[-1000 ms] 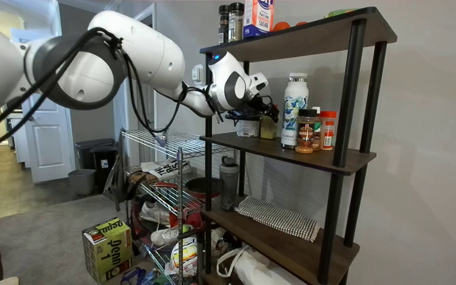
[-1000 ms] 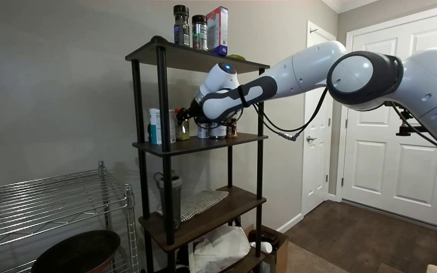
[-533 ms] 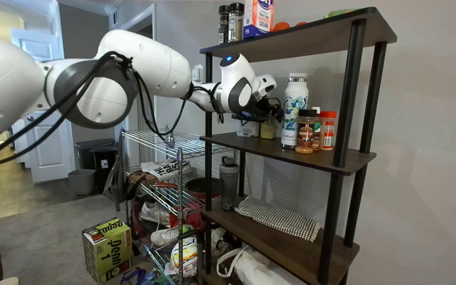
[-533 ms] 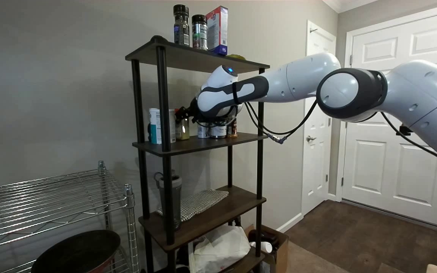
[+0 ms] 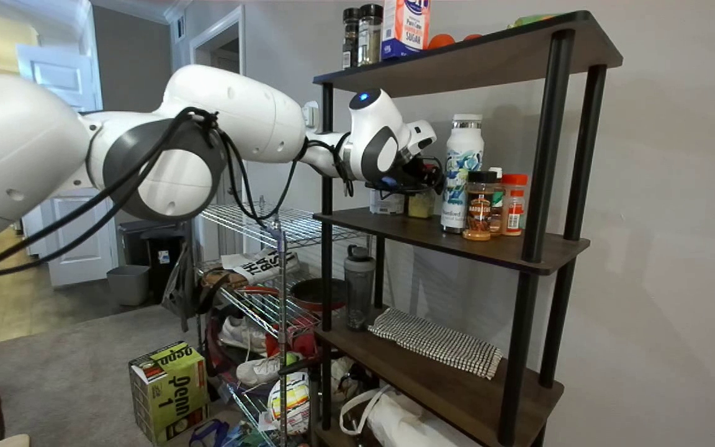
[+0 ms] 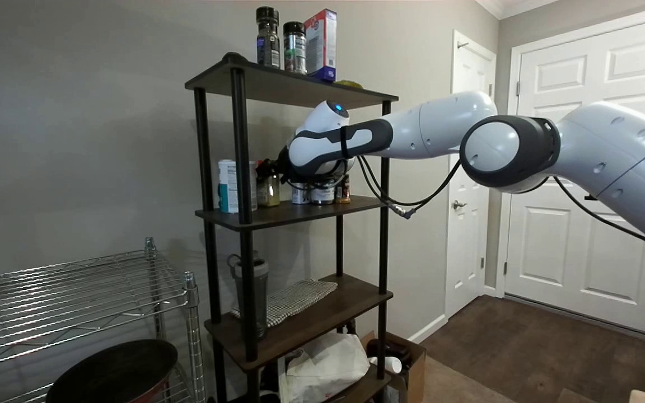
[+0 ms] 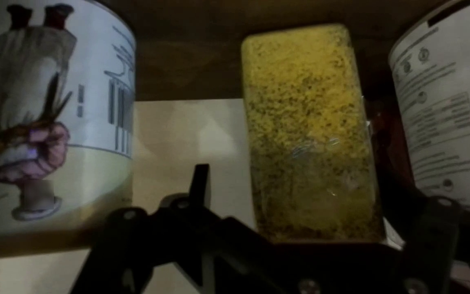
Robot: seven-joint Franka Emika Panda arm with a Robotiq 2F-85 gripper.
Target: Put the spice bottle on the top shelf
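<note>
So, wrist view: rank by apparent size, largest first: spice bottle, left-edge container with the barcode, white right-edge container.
1. left-edge container
2. spice bottle
3. right-edge container
Both containers are cut off by the frame, so this ranks only what shows; their full sizes are unsure.

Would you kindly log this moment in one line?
tool: open at target, nothing held | target: spice bottle, upright, second shelf down | goal: top shelf, pending
</note>
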